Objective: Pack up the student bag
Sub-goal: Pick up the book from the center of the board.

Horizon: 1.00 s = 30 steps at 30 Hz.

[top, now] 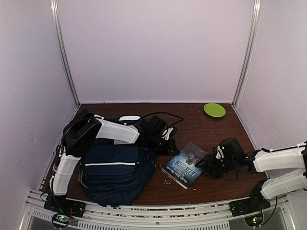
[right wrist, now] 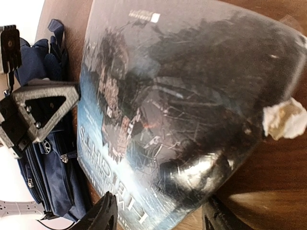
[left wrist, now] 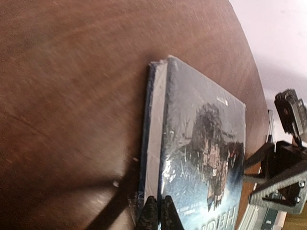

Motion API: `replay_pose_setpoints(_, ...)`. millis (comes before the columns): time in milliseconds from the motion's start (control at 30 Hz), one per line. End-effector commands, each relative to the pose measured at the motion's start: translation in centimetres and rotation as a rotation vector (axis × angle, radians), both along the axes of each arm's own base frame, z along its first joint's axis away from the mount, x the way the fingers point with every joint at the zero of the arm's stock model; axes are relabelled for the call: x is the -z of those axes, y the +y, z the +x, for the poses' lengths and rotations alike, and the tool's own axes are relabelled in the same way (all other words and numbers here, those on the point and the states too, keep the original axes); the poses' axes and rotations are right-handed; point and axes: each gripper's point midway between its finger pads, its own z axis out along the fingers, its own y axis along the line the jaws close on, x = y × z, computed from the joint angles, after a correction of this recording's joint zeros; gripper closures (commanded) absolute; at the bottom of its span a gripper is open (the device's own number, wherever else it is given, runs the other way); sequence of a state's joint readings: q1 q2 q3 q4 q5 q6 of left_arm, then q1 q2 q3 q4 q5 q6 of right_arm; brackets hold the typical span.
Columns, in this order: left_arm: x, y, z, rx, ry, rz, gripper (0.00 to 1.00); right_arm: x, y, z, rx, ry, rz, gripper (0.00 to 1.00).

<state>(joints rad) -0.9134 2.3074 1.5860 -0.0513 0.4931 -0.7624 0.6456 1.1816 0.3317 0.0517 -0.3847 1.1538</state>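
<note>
The navy student bag (top: 115, 173) lies flat at the front left; it also shows in the right wrist view (right wrist: 42, 168). A book with a dark blue picture cover (top: 185, 164) lies on the table to its right. My left gripper (top: 171, 147) reaches over the bag to the book's left edge. In the left wrist view the left gripper (left wrist: 157, 214) is shut, pinching the front cover's edge of the book (left wrist: 201, 143). My right gripper (top: 204, 166) is open, and in its wrist view (right wrist: 158, 220) its jaws straddle the near corner of the book (right wrist: 168, 96).
A green plate (top: 214, 109) sits at the back right corner. Black cables and small dark items (top: 160, 125) lie behind the bag. A crumpled white scrap (right wrist: 284, 120) lies by the book. Small crumbs (top: 167, 181) dot the wooden table (top: 211, 132). Walls close in on three sides.
</note>
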Motion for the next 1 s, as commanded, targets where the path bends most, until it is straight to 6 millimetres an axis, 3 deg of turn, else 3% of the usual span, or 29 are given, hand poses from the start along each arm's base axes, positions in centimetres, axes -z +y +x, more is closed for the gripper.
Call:
replay_pose_setpoints(0,2.3,-0.2,-8.6,0.193,0.109,0.098,1.00,-5.8,1.3,2.7,0.048,-0.226,0.157,0.40)
replay_pose_setpoints(233,0.9,0.8,-9.3,0.194,0.095,0.087,0.96,-9.0,-0.2,4.0,0.150,-0.330,0.165,0.39)
replay_pose_setpoints(367,0.7,0.9,-9.9,0.204,0.090,0.086,0.92,-9.3,-0.1,4.3,0.159,-0.337,0.171,0.39)
replay_pose_setpoints(533,1.1,1.0,-10.7,0.219,0.096,0.094,0.92,-9.2,1.1,4.2,0.126,-0.311,0.228,0.39)
replay_pose_setpoints(967,0.9,0.3,-11.2,0.238,0.103,0.047,0.93,-12.8,4.4,3.5,-0.016,-0.336,0.352,0.42)
